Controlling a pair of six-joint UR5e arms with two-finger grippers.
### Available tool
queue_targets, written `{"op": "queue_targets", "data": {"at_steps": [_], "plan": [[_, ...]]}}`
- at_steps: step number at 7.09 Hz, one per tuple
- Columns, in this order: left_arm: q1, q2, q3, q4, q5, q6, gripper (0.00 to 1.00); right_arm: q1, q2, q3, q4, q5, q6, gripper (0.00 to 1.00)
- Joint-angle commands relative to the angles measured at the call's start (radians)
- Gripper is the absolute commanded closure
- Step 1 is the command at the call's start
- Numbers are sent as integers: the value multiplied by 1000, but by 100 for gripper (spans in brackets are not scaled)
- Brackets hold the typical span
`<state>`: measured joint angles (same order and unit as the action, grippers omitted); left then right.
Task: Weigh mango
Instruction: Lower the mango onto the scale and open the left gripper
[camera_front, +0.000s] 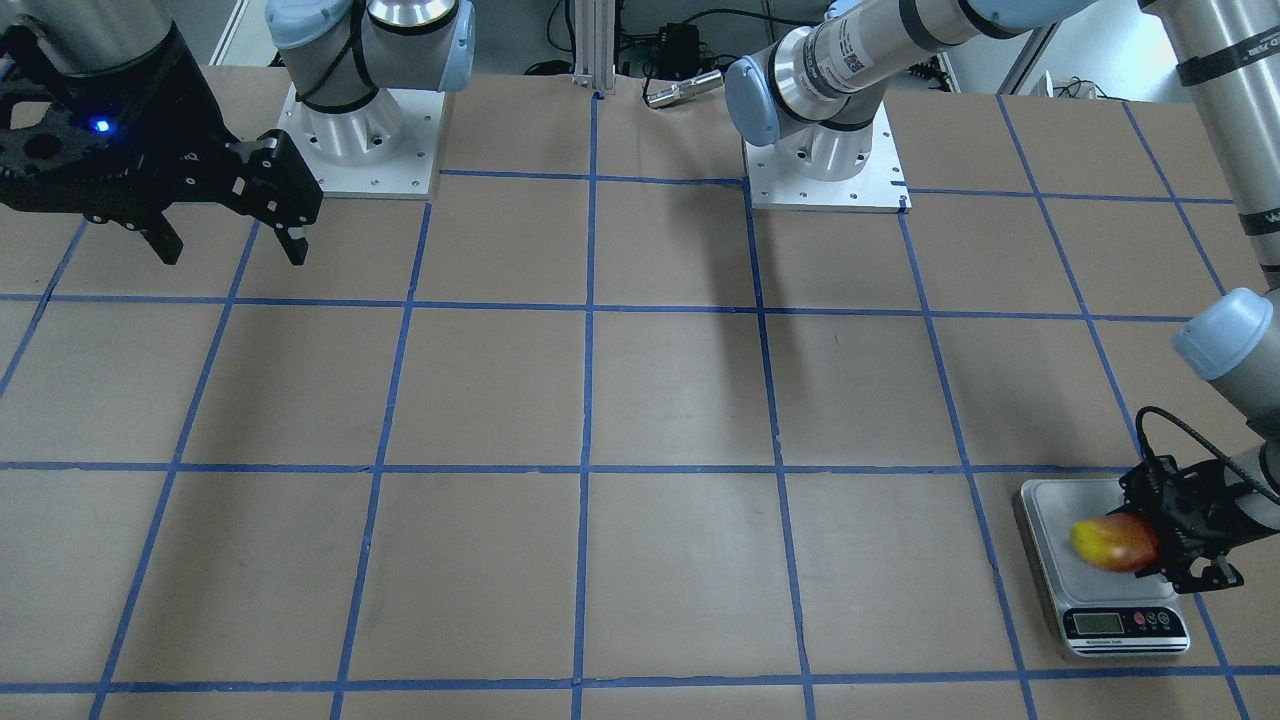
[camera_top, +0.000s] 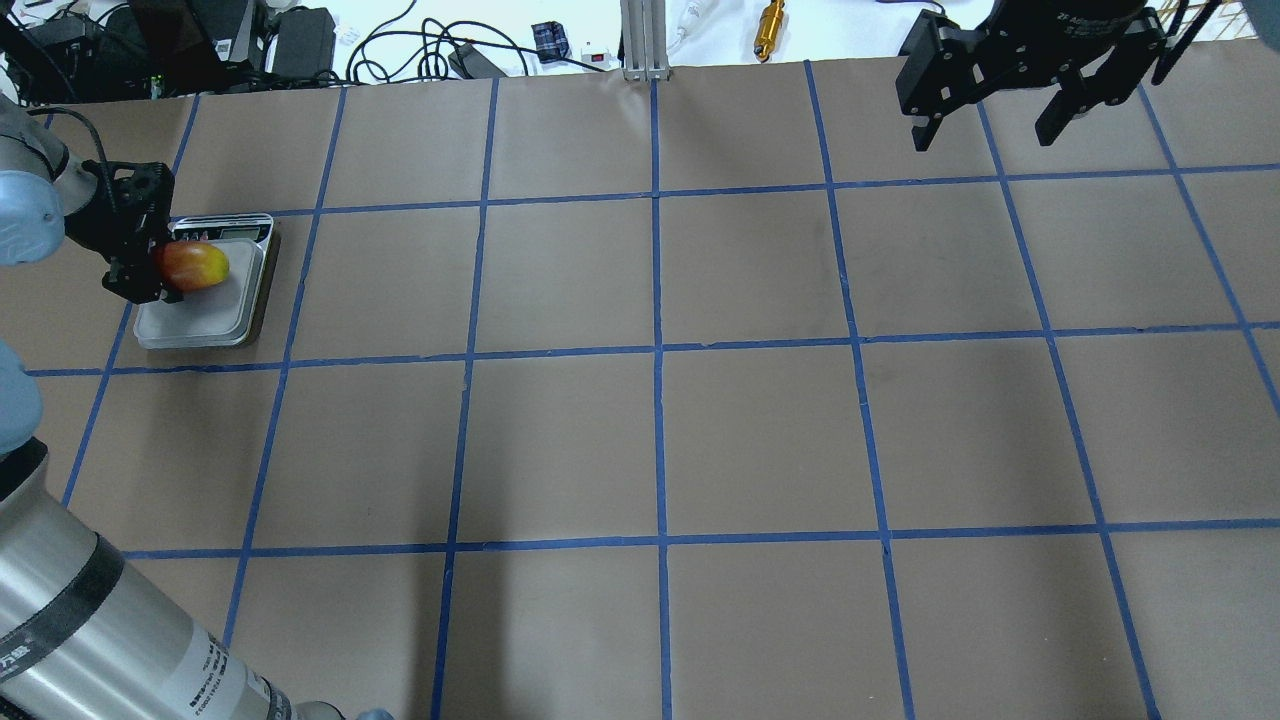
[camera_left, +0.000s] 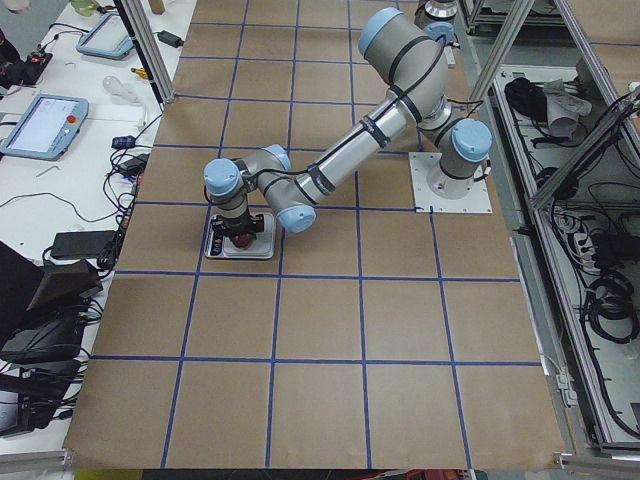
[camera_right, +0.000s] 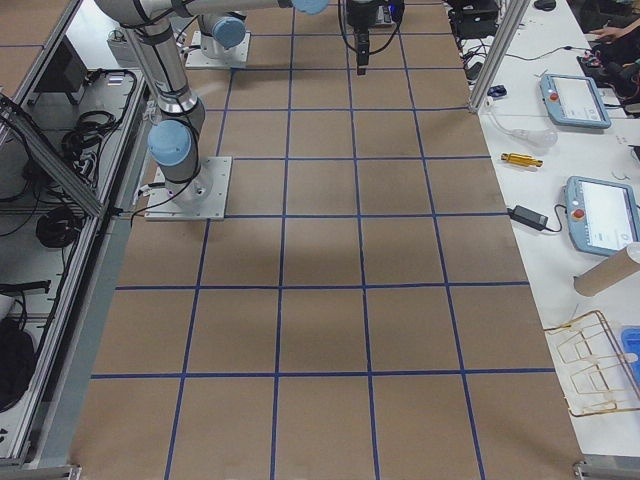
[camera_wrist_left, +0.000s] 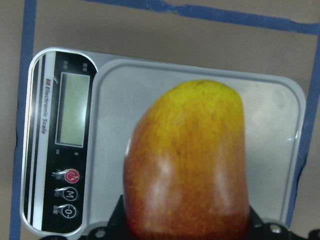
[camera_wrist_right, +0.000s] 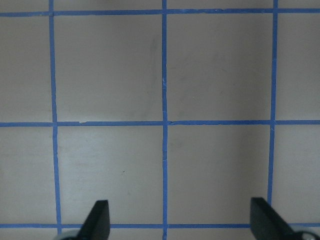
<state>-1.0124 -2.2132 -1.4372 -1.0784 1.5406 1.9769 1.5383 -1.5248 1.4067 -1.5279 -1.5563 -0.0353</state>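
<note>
The mango (camera_front: 1112, 541) is yellow-orange at one end and red at the other. My left gripper (camera_front: 1158, 546) is shut on its red end and holds it over the platform of the silver kitchen scale (camera_front: 1046, 508). I cannot tell whether the mango touches the platform. In the overhead view the mango (camera_top: 192, 266), left gripper (camera_top: 152, 270) and scale (camera_top: 205, 318) sit at the far left. The left wrist view shows the mango (camera_wrist_left: 187, 165) filling the middle over the scale (camera_wrist_left: 272, 107); its display looks blank. My right gripper (camera_top: 985, 118) is open and empty, high at the far right.
The table is brown paper with a blue tape grid. The two arm bases (camera_front: 360, 130) stand on metal plates at the robot's side. A gold cylinder (camera_top: 770, 18) and cables lie beyond the far edge. The right wrist view shows the right gripper (camera_wrist_right: 182, 220) over bare grid squares.
</note>
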Motion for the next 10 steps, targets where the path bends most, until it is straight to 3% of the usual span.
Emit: {"op": "queue_targets", "data": {"at_steps": [1, 2, 4, 10], "plan": [[0, -3, 1, -2, 0, -1, 5, 0, 0, 0, 0, 1, 0, 0], [0, 7, 1, -2, 0, -10, 0, 0, 0, 0, 0, 1, 0, 0], [-11, 87, -2, -18, 9, -54, 0, 0, 0, 0, 0, 1, 0, 0], [-11, 579, -12, -607, 64, -409, 0, 0, 0, 0, 0, 1, 0, 0]]}}
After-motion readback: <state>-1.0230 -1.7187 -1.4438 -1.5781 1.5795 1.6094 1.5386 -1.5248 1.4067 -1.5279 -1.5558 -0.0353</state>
